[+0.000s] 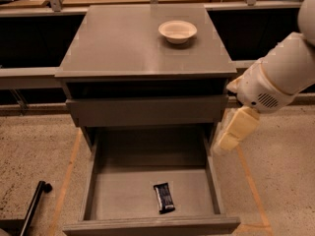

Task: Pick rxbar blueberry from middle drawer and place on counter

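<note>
The rxbar blueberry [164, 197], a small dark bar with pale markings, lies flat near the front of the open middle drawer [98, 186], a little right of centre. The drawer is pulled far out under the cabinet. The counter [128, 43] is the grey top slab above it. My gripper [236, 130], cream-coloured, hangs from the white arm [280, 77] at the cabinet's right side, just outside the drawer's right wall, above and to the right of the bar. It holds nothing that I can see.
A cream bowl [177, 31] stands on the counter at the back right. Another grey drawer front [147, 111] sits shut above the open drawer. A black pole [34, 205] lies on the speckled floor at the lower left.
</note>
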